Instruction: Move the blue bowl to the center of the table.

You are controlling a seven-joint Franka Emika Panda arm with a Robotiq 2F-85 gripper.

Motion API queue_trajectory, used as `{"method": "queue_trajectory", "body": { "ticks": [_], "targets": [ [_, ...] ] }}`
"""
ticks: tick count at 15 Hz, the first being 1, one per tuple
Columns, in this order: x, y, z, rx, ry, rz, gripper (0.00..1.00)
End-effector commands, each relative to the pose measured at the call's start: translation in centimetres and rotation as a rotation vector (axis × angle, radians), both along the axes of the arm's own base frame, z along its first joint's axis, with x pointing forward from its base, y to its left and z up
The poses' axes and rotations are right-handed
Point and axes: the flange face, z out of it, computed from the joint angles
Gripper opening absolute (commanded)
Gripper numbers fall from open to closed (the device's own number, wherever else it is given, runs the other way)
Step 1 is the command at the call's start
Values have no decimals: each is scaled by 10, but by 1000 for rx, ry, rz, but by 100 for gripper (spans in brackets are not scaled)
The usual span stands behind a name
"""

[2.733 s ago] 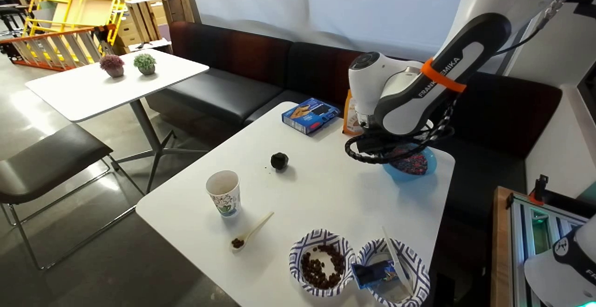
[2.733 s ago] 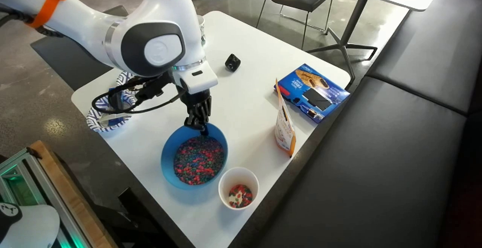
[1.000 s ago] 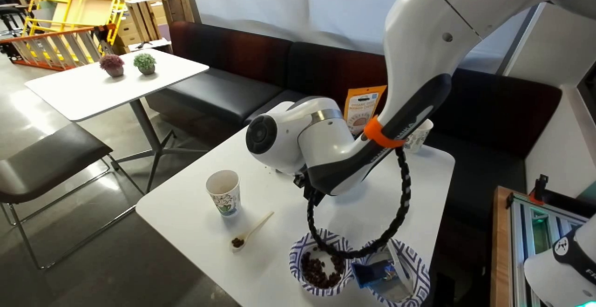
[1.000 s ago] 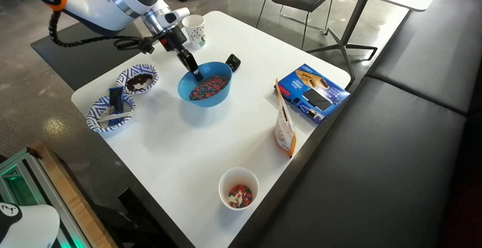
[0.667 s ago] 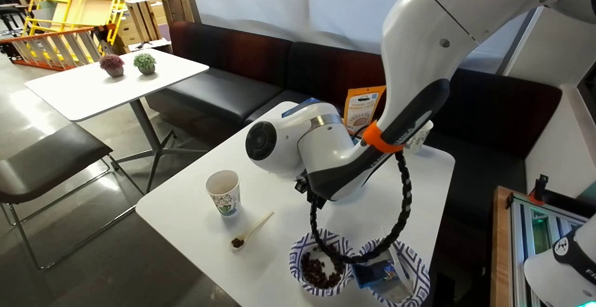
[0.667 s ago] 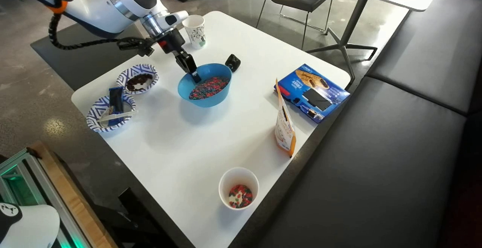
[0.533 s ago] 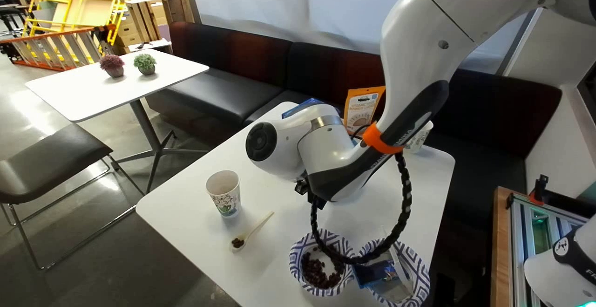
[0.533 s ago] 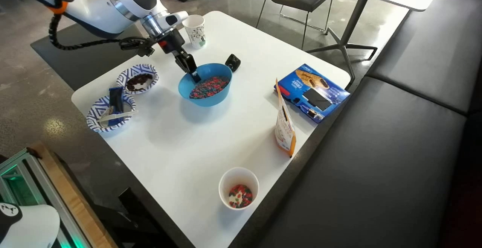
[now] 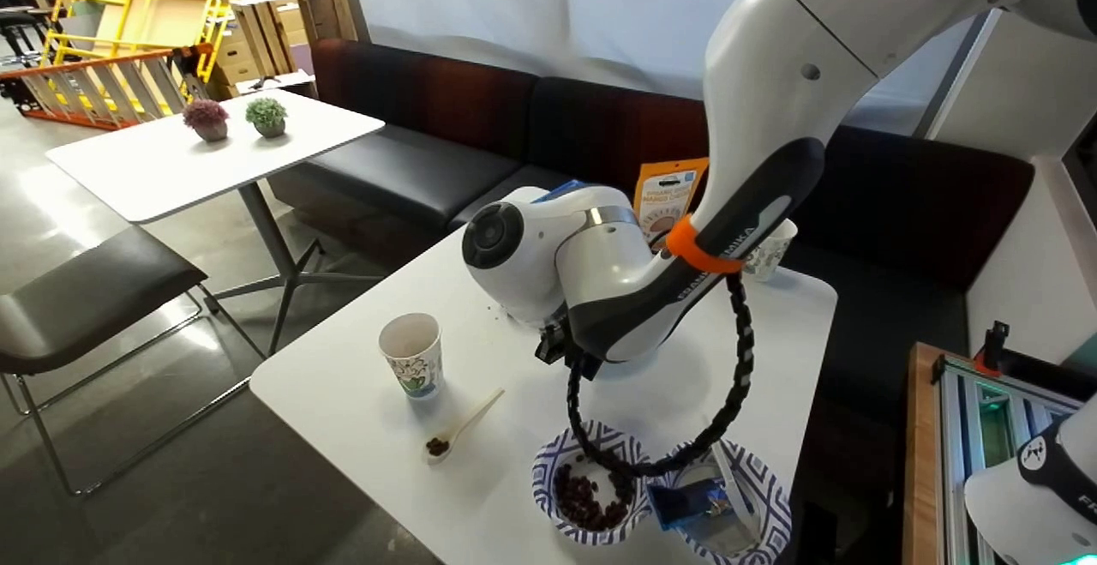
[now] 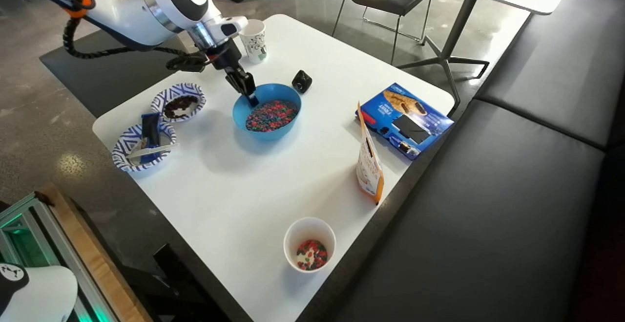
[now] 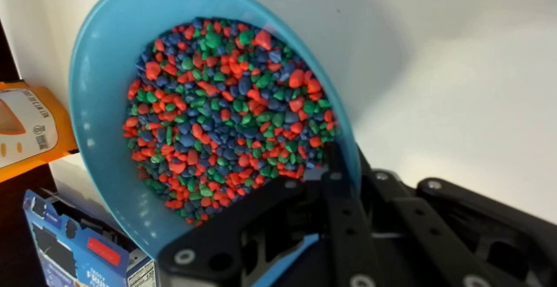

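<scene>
The blue bowl [image 10: 271, 134] holds red, green and blue pebble-like bits. It is near the middle of the white table [image 10: 234, 204], toward the patterned cup, and close to level. My gripper [image 10: 252, 100] is shut on the bowl's rim, with one finger inside and one outside. The wrist view shows the bowl [image 11: 102, 73] large, with its rim pinched between the gripper's fingers [image 11: 352, 165]. I cannot tell whether the bowl's base touches the table. In an exterior view the arm [image 9: 600, 265] hides the bowl and the fingertips.
A small black object [image 10: 302, 81] is right beside the bowl. A patterned cup [image 10: 253, 42], a blue box [image 10: 405, 119], an orange bag [image 10: 369, 168] and a cup with coloured bits [image 10: 309, 224] stand around. Two patterned paper bowls [image 9: 543, 483] [image 9: 778, 513] and a spoon [image 9: 467, 423] lie near one edge.
The gripper has carried the bowl from beside the cup of coloured bits toward the table's middle. The bowl was tilted a second ago and is now more level and very slightly lower.
</scene>
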Motion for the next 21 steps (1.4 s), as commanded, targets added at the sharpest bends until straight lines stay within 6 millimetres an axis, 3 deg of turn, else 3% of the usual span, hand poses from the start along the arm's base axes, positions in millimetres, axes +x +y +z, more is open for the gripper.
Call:
{"method": "queue_trajectory", "body": {
  "ticks": [1,5,10,13,17,18,21],
  "targets": [
    [-9,-14,21,54,5,-11,32],
    [-15,-19,71,111,-12,-75,60],
    [-48,-39,163,272,59,-290,98],
    [-88,-62,206,413,40,-330,100],
    [-138,-85,239,481,-91,-135,100],
    [-99,-77,233,444,-47,-209,100],
    [-129,-85,243,457,-81,-154,100]
  ]
}}
